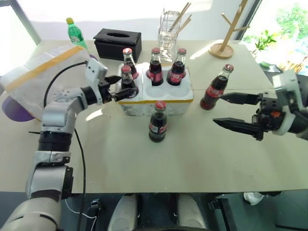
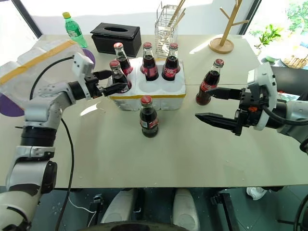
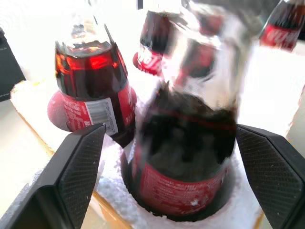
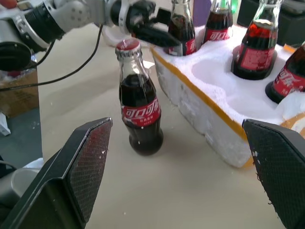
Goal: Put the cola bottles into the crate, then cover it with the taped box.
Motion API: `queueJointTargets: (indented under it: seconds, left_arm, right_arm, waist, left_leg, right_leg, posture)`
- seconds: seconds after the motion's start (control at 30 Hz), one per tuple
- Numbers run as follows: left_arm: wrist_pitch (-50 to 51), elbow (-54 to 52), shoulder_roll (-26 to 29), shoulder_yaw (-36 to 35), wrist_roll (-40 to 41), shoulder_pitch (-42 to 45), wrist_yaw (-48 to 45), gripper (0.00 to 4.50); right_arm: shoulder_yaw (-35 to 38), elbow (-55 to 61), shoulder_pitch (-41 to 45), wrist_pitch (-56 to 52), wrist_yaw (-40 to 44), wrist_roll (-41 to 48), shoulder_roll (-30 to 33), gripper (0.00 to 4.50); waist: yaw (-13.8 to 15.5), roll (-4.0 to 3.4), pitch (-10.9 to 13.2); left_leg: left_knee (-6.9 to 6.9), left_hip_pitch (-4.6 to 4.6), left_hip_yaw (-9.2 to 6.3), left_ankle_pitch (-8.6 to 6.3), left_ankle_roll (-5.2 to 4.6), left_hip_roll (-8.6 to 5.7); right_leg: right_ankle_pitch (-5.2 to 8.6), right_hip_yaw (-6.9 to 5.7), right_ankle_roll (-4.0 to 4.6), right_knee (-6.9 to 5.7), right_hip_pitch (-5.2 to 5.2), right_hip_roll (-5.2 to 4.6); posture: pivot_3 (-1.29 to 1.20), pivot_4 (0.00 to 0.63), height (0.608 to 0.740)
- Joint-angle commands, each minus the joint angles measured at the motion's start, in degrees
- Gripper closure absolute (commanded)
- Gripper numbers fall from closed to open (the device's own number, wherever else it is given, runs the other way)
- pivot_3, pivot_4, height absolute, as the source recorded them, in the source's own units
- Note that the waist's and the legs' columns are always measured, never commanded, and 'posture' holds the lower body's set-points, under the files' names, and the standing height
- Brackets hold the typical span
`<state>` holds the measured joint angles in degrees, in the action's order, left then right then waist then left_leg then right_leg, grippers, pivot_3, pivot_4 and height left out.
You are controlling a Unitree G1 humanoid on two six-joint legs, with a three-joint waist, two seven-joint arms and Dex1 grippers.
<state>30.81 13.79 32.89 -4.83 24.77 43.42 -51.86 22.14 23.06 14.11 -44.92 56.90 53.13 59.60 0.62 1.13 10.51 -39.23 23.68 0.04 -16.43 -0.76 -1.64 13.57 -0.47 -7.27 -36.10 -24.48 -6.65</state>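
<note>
Fingers (image 3: 78,176) stand apart around a crated cola bottle (image 3: 183,157).

White crate (image 1: 156,98), yellow tape band; dark cola bottles (image 1: 158,122), red caps, red labels.

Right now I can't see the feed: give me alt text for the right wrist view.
The open right gripper faces a lone cola bottle standing on the table just outside the white foam crate. Four more bottles sit in the crate's wells, and the left gripper is open around one at the far corner.
</note>
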Motion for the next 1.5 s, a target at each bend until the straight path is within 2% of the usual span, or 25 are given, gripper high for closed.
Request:
queueJointTargets:
  seconds: [0.03, 0.23, 0.43, 0.63, 1.07, 1.5]
  left_arm:
    - [7.1, -8.5, 5.2, -6.7, 6.9, 0.5, -1.3, 0.05]
    - [17.7, -21.7, 17.0, -11.4, 16.7, -4.9, -8.2, 0.05]
    - [15.9, -36.1, 24.1, -9.0, 18.2, -19.5, -15.5, 0.05]
    - [13.4, -38.9, 22.0, -5.7, 17.3, -21.6, -13.3, 0.05]
    - [11.3, -37.7, 21.0, -4.4, 17.3, -20.8, -13.1, 0.05]
    - [12.0, -38.3, 21.9, -10.9, 18.6, -27.2, -10.2, 0.05]
  right_arm:
    - [-1.7, 0.5, -1.6, 3.0, 0.3, -3.7, -0.7, 0.00]
    - [-8.9, -2.3, -0.7, 7.5, -1.0, -10.4, -5.4, 0.00]
    - [-17.1, -4.7, 4.5, 10.9, 0.6, -14.1, -12.0, 0.00]
    - [-22.6, -9.9, 10.6, 10.4, 0.9, -15.5, -18.8, 0.00]
    - [-30.1, -13.2, 14.0, 12.2, 0.7, -21.5, -26.8, 0.00]
    - [-34.0, -22.0, 19.0, 15.7, 0.4, -27.3, -35.2, 0.00]
  waist:
    - [-0.3, 0.00, 0.0]
    - [-0.6, -0.02, 0.0]
    - [-0.9, -0.05, 0.0]
    - [-0.8, -0.04, 0.0]
    - [-1.1, -0.05, 0.0]
    - [-1.4, -0.07, 0.0]
  left_leg:
    - [0.00, 0.00, 0.00, 0.00, 0.00, 0.02]
    - [0.02, -0.09, 0.01, 0.00, 0.01, 0.03]
    - [0.04, -0.17, 0.01, 0.03, 0.06, 0.05]
    - [0.04, -0.19, -0.01, 0.05, 0.09, 0.05]
    - [0.06, -0.19, -0.03, 0.05, 0.09, 0.04]
    - [0.08, -0.21, -0.03, 0.06, 0.11, 0.06]
  right_leg:
    - [0.00, 0.00, 0.00, 0.00, -0.01, 0.02]
    - [0.01, 0.03, 0.00, 0.00, 0.03, 0.04]
    - [0.02, 0.06, 0.03, 0.01, 0.11, 0.05]
    - [0.02, 0.07, 0.04, 0.01, 0.15, 0.06]
    - [0.02, 0.06, 0.04, -0.01, 0.14, 0.09]
    - [0.02, 0.06, 0.04, -0.03, 0.09, 0.14]
  posture:
    - [0.00, 0.150, 0.740]
    - [0.00, 0.150, 0.740]
    - [0.00, 0.150, 0.740]
    - [0.00, 0.150, 0.740]
    - [0.00, 0.150, 0.740]
    - [0.00, 0.150, 0.740]
